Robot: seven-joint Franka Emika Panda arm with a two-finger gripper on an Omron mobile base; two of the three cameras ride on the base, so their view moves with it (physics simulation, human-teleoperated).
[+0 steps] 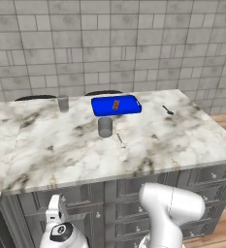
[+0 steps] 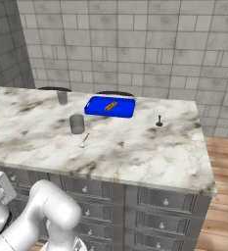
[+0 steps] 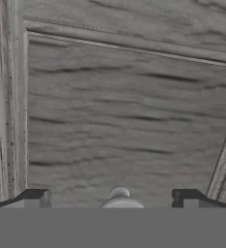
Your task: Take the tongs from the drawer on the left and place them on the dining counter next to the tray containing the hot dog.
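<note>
In the hand view my gripper (image 3: 112, 196) is open and faces the dark-grey panelled front of the drawer (image 3: 119, 121) from close up. The drawer's small round silver knob (image 3: 120, 198) sits between the two dark fingertips (image 3: 37, 196), with a gap on each side. The drawer is closed and the tongs are hidden. On the far side of the white marble dining counter (image 1: 61, 150) lies the blue tray (image 1: 129, 105), (image 2: 98, 107) with the hot dog (image 1: 116, 104), (image 2: 110, 105) on it. My hand (image 1: 54, 208) hangs low in front of the cabinets at the left.
One grey cup (image 1: 104, 127), (image 2: 77, 123) stands in front of the tray and another (image 1: 63, 103) at the back left. A thin utensil (image 1: 120, 140) lies mid-counter and a small dark spoon (image 1: 168, 110) right of the tray. Rows of grey drawers (image 2: 164, 198) run under the counter.
</note>
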